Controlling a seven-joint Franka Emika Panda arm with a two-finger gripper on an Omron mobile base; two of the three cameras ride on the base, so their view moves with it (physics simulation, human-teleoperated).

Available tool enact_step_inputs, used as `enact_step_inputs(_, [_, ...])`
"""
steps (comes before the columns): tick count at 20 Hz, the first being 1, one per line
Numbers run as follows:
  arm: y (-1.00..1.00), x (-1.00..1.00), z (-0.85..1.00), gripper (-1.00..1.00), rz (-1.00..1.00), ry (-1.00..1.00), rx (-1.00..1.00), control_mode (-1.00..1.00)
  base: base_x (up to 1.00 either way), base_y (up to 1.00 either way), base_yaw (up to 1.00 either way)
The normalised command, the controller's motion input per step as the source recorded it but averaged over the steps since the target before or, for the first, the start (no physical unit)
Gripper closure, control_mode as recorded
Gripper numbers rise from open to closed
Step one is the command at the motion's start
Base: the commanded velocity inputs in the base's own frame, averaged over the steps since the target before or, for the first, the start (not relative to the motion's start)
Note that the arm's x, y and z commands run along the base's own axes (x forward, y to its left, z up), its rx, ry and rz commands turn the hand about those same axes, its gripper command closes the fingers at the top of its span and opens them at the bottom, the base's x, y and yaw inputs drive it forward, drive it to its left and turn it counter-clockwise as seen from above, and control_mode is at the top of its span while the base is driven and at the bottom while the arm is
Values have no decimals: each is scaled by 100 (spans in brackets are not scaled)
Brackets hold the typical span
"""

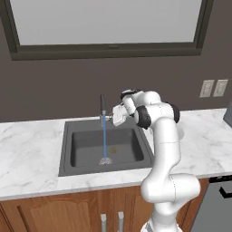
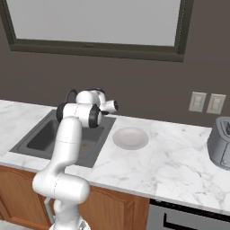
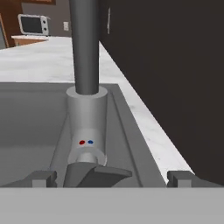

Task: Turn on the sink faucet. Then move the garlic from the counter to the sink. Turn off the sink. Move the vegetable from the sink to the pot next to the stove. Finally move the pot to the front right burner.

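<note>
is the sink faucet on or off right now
On. In the left base view a blue stream of water runs from the sink faucet down into the sink, splashing on the basin floor.

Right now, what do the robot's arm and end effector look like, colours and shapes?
The arm is glossy white, built of rounded tubular links with bulbous housings and dark bands at the joints. The thin dark sink faucet spout curves near its wrist in the right base view. The end effector is a small white block; in the hand view its two finger tips are small, dark grey and squared.
</note>
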Motion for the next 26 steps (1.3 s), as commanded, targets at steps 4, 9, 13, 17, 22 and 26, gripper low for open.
enact_step_inputs(4, [62,0,29,-100,2,5,-2,-100,0,0,0])
enact_step_inputs(9, [69,0,34,-100,0,5,-3,-100,0,0,0])
enact_step_inputs(13, [75,0,36,-100,0,5,-5,-100,0,0,0])
enact_step_inputs(17, [77,0,36,-100,0,5,-6,-100,0,0,0])
enact_step_inputs(22, [65,0,19,-100,0,2,-4,-100,0,0,0])
enact_step_inputs(26, [0,0,0,-100,0,-1,0,-100,0,0,0])
